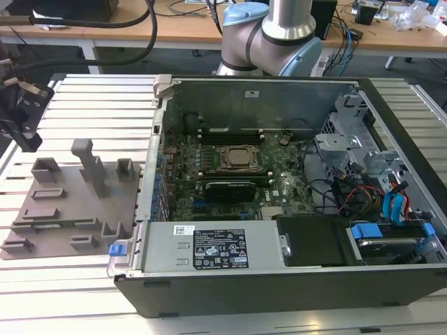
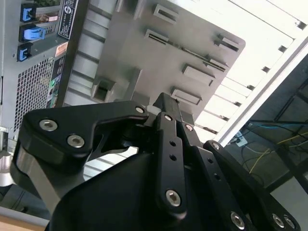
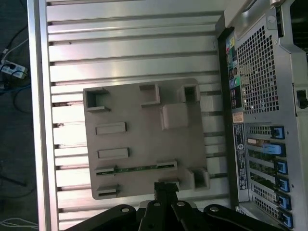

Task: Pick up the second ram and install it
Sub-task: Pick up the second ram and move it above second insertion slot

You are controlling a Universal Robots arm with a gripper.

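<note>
The second ram (image 3: 134, 168) is a thin green stick lying on edge between two holders of the grey fixture plate (image 3: 139, 115). In the exterior view the ram (image 1: 61, 223) sits near the plate's front. It also shows as a thin line (image 2: 192, 52) in the second wrist view. My gripper (image 1: 29, 145) hangs at the exterior view's left, above the table beside the plate and well clear of the ram. Both wrist views show the fingers (image 3: 166, 184) drawn together with nothing between them, the tips (image 2: 166, 101) over the plate's edge.
The open computer case (image 1: 279, 272) lies to the right of the fixture plate (image 1: 70, 202) in the exterior view. Inside it are the motherboard (image 1: 279, 192), the CPU socket (image 1: 239, 158) and long black memory slots (image 1: 230, 132). Upright holders (image 1: 84, 157) stand on the plate.
</note>
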